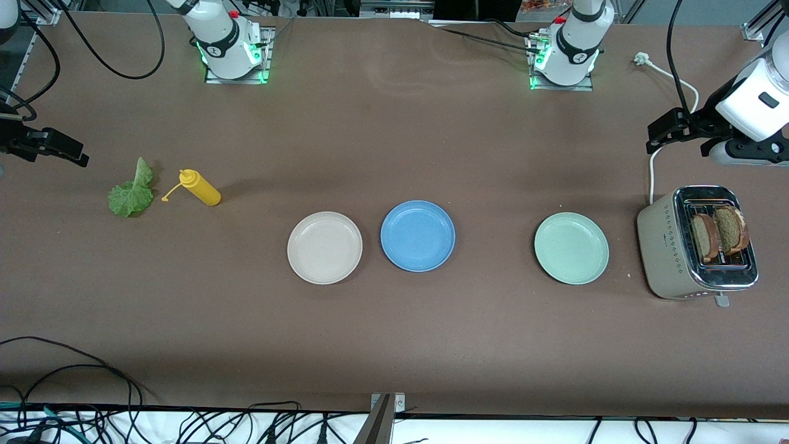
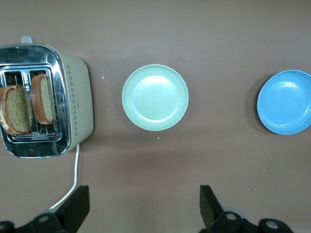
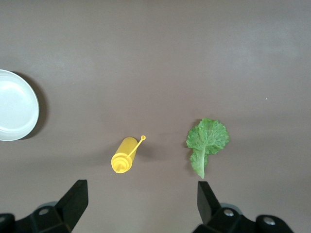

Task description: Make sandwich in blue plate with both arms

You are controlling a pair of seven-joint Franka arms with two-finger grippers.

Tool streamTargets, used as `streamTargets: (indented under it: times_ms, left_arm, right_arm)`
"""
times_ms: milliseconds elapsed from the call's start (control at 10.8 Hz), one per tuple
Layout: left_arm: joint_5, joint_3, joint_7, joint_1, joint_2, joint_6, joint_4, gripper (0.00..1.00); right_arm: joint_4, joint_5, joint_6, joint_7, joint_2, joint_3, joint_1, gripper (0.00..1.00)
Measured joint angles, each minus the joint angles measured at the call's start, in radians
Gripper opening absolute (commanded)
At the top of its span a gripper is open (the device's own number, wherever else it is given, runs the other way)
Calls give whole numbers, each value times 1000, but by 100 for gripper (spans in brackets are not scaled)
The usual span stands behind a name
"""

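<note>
The blue plate lies bare in the middle of the table. Two brown-crusted bread slices stand in the slots of a beige toaster at the left arm's end. A ruffled green lettuce leaf lies flat at the right arm's end. My left gripper hangs open over bare table by the toaster. My right gripper hangs open over bare table near the lettuce. Neither holds anything.
A beige plate sits beside the blue one toward the right arm's end, a mint-green plate toward the toaster. A yellow squeeze bottle lies beside the lettuce. The toaster's white cord trails over the table.
</note>
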Motion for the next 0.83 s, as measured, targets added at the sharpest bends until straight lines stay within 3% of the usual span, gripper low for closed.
streamTargets:
  times_ms: [833]
  left_arm:
    - [0,-2,8,-5,0,0,0,100]
  right_arm:
    - [19,0,0,0,11,0,-1,100]
